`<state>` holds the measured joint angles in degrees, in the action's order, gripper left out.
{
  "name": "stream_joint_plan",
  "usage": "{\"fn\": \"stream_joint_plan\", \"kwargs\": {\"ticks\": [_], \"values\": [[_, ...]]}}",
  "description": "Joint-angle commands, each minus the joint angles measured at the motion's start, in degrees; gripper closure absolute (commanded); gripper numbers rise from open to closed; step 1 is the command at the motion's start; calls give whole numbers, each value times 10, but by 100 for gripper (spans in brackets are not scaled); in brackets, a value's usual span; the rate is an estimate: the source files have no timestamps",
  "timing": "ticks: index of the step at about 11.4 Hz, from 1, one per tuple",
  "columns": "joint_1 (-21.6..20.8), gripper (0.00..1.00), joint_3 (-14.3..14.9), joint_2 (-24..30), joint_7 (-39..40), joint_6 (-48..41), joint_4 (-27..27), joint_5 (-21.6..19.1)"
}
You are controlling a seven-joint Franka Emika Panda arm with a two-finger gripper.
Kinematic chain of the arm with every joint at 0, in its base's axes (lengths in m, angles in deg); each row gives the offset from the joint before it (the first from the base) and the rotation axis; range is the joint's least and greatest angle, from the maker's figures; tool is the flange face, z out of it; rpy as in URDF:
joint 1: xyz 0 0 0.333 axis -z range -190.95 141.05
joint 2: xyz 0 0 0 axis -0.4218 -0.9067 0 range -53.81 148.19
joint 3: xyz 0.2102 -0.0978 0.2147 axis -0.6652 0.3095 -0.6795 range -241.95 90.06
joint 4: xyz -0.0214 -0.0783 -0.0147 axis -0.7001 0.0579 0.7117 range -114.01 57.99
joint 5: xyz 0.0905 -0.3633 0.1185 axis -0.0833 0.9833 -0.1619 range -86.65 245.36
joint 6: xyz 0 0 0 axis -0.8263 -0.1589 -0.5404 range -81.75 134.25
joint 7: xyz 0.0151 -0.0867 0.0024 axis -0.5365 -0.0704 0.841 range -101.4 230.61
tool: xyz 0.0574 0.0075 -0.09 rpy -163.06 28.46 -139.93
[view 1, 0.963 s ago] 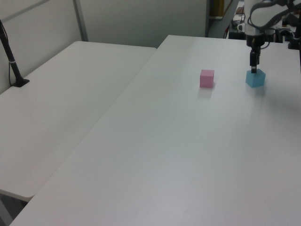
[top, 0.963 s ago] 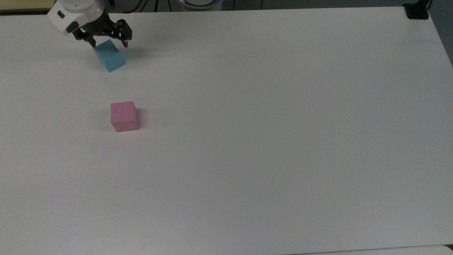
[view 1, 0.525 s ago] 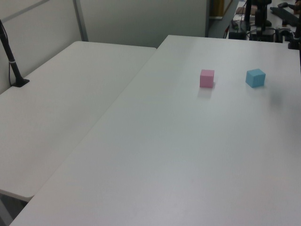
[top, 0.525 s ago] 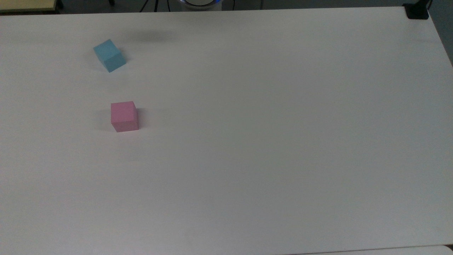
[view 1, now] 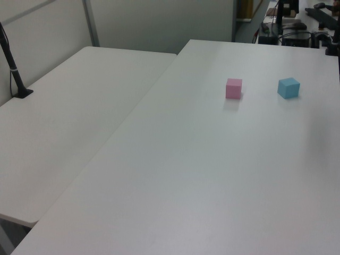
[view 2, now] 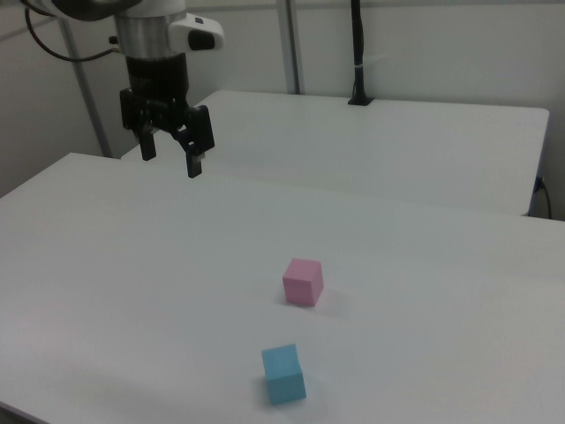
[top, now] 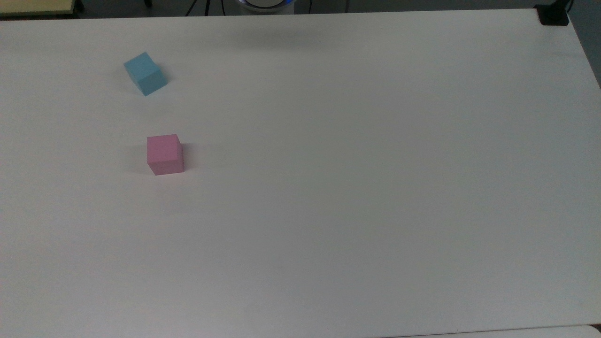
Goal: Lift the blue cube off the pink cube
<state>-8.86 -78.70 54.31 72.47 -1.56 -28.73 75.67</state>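
The blue cube (top: pixel 145 73) rests on the white table (top: pixel 357 178) by itself, turned at an angle, near the top view's upper left. The pink cube (top: pixel 164 154) stands apart from it, a short way toward the top view's bottom. In the left view the pink cube (view 1: pixel 233 88) is left of the blue cube (view 1: pixel 288 87). In the right view the blue cube (view 2: pixel 283 374) lies nearest the camera, with the pink cube (view 2: pixel 303 281) behind it. My gripper (view 2: pixel 170 159) hangs open high above the table, far from both cubes, with nothing between its fingers.
A second white table (view 1: pixel 69 122) adjoins on the left view's left, with a black post (view 1: pixel 15 74) clamped to it. A black clamp (top: pixel 553 15) sits at the top view's upper right corner. Cables and equipment (view 1: pixel 297 26) lie beyond the far edge.
My gripper, open around the blue cube's top one second ago, has lifted away out of the top view and almost out of the left view. Both cubes have stayed put.
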Motion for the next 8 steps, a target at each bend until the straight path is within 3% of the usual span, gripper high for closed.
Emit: {"fn": "stream_joint_plan", "kwargs": {"ticks": [1, 3, 8], "values": [[-39, 0, 27, 0, -7, 95, -18, 26], [-44, 0, 27, -4, -14, 156, -32, 40], [-43, 0, 27, -7, -18, 152, -31, 41]]}}
